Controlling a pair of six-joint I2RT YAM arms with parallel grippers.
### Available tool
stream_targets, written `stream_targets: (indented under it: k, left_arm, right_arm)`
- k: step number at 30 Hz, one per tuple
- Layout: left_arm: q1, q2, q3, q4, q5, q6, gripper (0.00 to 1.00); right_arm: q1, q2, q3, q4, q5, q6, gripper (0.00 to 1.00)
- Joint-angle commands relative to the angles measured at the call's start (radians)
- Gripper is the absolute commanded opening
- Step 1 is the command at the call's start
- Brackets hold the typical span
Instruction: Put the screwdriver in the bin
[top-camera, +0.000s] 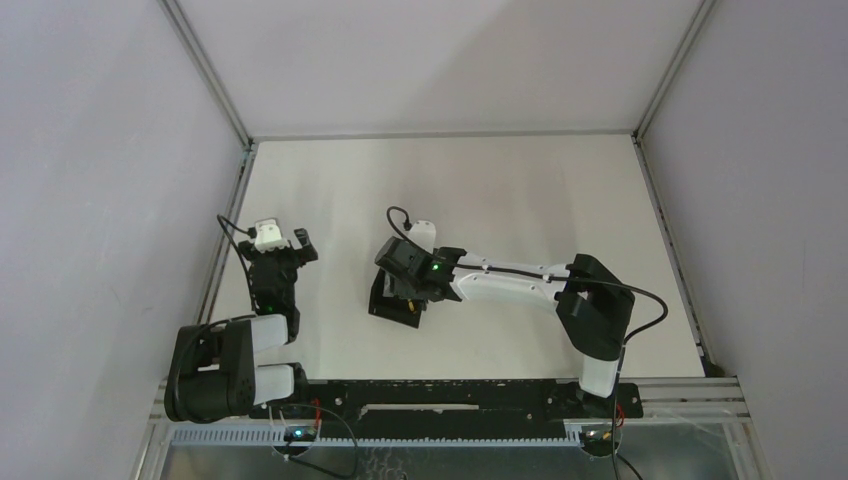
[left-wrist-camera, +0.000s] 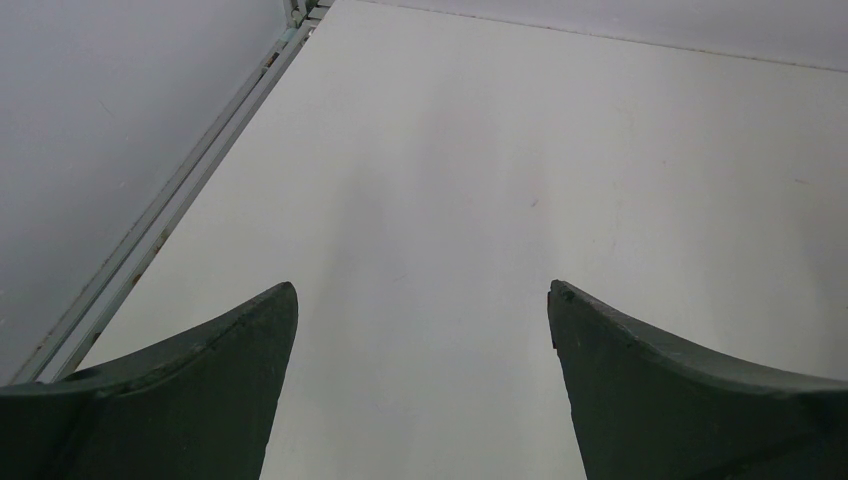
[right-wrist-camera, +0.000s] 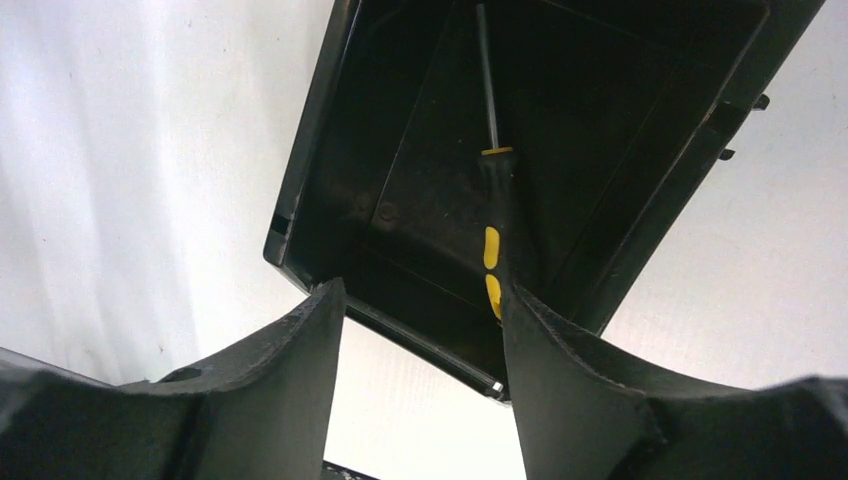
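The right pincer (right-wrist-camera: 422, 290) is released: its 2 dark fingers (right-wrist-camera: 270, 380) stand wide apart and nothing is clamped between them. It hangs just above the near end of the bin (right-wrist-camera: 320, 140), looking down into the open top.

The screwdriver (right-wrist-camera: 491, 247) lies inside the bin, on the black floor. Its yellow-and-black handle is on the side of the pincer, and the slim shaft points away, toward the opposite end of the bin. The handle is just beside the inner edge of 1 finger, and its last part is hidden behind that finger. I cannot tell if they touch. I see only this 1 tool in the bin.

In the top view the bin (top-camera: 383, 303) sits on the white tabletop (top-camera: 520, 200), a little left of the middle, and is mostly covered by the wrist of the right arm, which reaches to it from the right.

The left pincer (left-wrist-camera: 422, 290) is also released, its 2 fingers (left-wrist-camera: 200, 400) wide apart with only bare tabletop under them. It is near the left edge, well apart from the bin, beside the metal rail (left-wrist-camera: 170, 210).
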Motion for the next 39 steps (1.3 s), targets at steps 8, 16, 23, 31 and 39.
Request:
stream_targets:
  k: [8, 16, 23, 31, 39]
  left_arm:
    - [-0.007, -0.007, 0.025, 0.024, -0.010, 0.019, 1.00]
    - [-0.006, -0.007, 0.025, 0.024, -0.010, 0.020, 1.00]
    - [-0.006, -0.006, 0.025, 0.024, -0.010, 0.019, 1.00]
    - [-0.004, -0.007, 0.025, 0.024, -0.010, 0.019, 1.00]
    - [-0.008, -0.007, 0.025, 0.024, -0.009, 0.019, 1.00]
  right_arm:
    - [-0.010, -0.076, 0.030, 0.053, 0.043, -0.095, 0.71]
    - [-0.176, -0.172, 0.015, -0.028, 0.045, -0.291, 0.94]
    - [-0.486, -0.346, -0.135, -0.064, 0.143, -0.513, 1.00]
    - [-0.865, -0.598, -0.415, 0.175, -0.029, -0.665, 1.00]
    - [-0.984, -0.651, -0.581, 0.332, -0.079, -0.724, 1.00]
